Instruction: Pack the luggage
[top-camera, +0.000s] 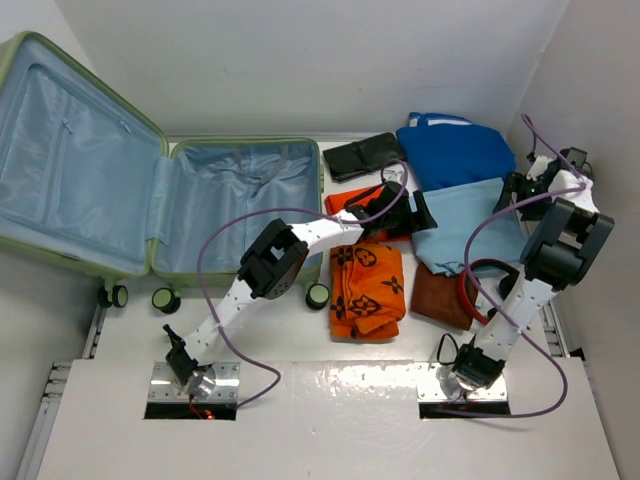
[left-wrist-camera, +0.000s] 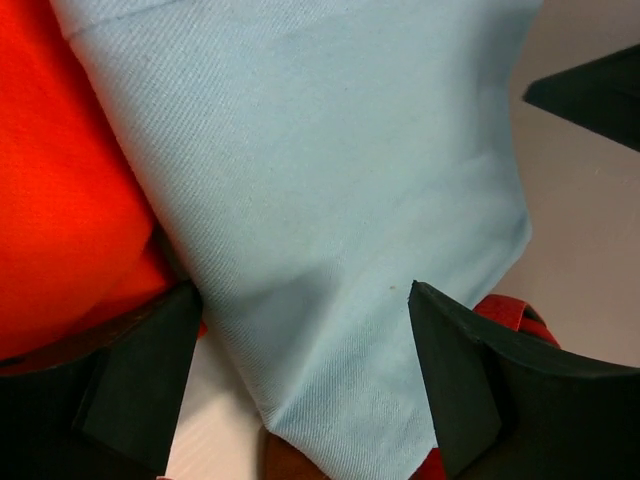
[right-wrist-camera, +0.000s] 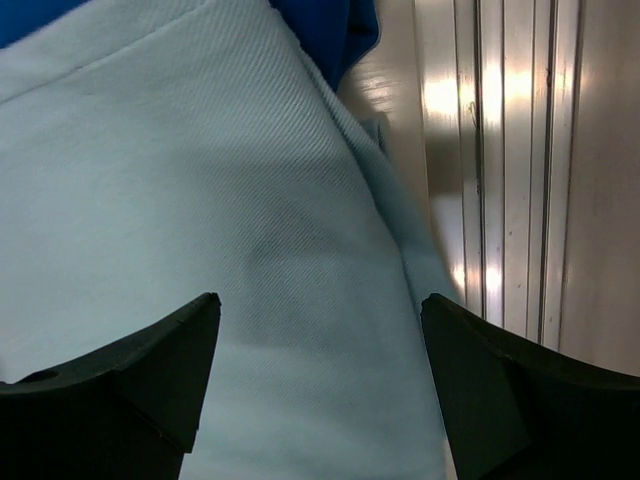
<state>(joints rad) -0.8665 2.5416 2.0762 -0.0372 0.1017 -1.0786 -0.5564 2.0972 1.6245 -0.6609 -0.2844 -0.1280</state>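
Observation:
The pale-green luggage (top-camera: 240, 215) lies open at the left, its lid (top-camera: 70, 150) raised and the light-blue lining bare. A folded light-blue cloth (top-camera: 465, 225) lies at the right. My left gripper (top-camera: 415, 215) is open at the cloth's left edge; in the left wrist view (left-wrist-camera: 305, 340) its fingers (left-wrist-camera: 140, 380) straddle a corner of the cloth (left-wrist-camera: 330, 180). My right gripper (top-camera: 520, 185) is open at the cloth's right edge; in the right wrist view (right-wrist-camera: 320, 350) the cloth (right-wrist-camera: 200, 200) lies between the spread jaws.
A blue cloth bag (top-camera: 455, 150) and a black pouch (top-camera: 365, 155) lie behind. An orange-red cloth (top-camera: 350, 205), an orange patterned cloth (top-camera: 367, 290), a brown cloth (top-camera: 440, 295) and a red ring (top-camera: 470, 290) lie around the light-blue cloth. A metal rail (right-wrist-camera: 510, 150) runs along the table's right edge.

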